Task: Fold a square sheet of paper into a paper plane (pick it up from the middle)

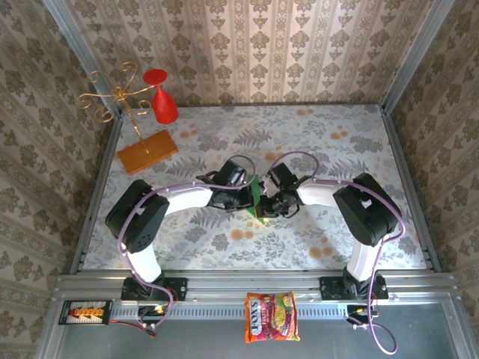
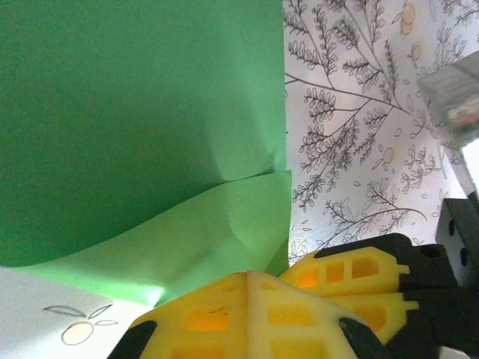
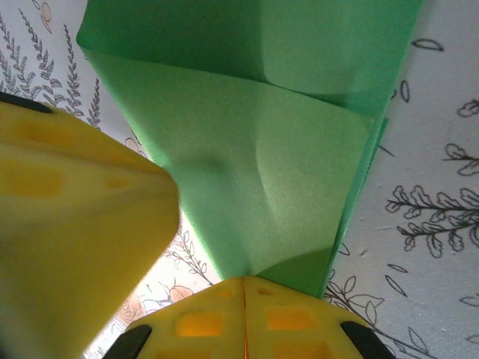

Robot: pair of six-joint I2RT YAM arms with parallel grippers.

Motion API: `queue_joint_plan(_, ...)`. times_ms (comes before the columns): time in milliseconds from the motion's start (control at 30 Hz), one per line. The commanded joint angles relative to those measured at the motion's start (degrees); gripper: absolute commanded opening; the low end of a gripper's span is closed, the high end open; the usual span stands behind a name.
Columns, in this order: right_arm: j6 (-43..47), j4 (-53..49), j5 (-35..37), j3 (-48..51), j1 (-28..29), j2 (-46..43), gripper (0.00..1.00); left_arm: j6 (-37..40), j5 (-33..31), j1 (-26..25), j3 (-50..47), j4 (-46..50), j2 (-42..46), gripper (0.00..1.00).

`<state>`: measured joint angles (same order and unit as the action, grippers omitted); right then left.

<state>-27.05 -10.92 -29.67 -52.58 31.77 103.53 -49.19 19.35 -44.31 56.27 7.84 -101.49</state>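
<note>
The square sheet of paper point(image 1: 257, 200) is bright green and lies between my two grippers at the middle of the table. It is folded into overlapping layers with soft creases point(image 2: 150, 149). In the right wrist view the layers point(image 3: 262, 149) narrow down toward the jaws. My left gripper point(image 2: 251, 273) is shut on the paper's edge, its yellow fingers pressed together. My right gripper point(image 3: 245, 280) is shut on the narrow end of the paper. The two grippers point(image 1: 251, 198) point(image 1: 272, 202) sit almost touching; each wrist view catches the other's yellow fingers point(image 2: 359, 277) point(image 3: 67, 217).
An orange-brown board point(image 1: 147, 152) with a gold wire stand sits at the far left, a red goblet point(image 1: 163, 101) behind it. A printed snack packet point(image 1: 272, 317) lies on the near rail. Patterned walls close in the floral table point(image 1: 337, 149) on three sides.
</note>
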Motion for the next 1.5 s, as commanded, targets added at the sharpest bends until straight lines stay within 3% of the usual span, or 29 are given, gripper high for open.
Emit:
queue_joint_plan(0, 0.1, -4.6, 3.4, 0.3, 0.0, 2.6, 0.07, 0.9, 2.5, -0.6, -0.6, -1.9, -1.8, 0.00)
queue_joint_plan(667, -0.6, -6.0, 5.0, 0.8, 0.0, 3.0, 0.07, 0.4, 4.3, 1.3, -9.5, -13.3, -2.8, 0.00)
queue_joint_plan(1133, 1.1, -10.0, 9.9, 2.8, 0.0, 3.4, 0.07, 4.5, 4.8, 10.8, -13.5, -15.2, -2.3, 0.00)
queue_joint_plan(1467, 1.7, -8.8, 9.0, 2.2, 0.0, 3.0, 0.07, 8.0, 4.3, 17.9, -14.4, -12.2, -0.3, 0.00)
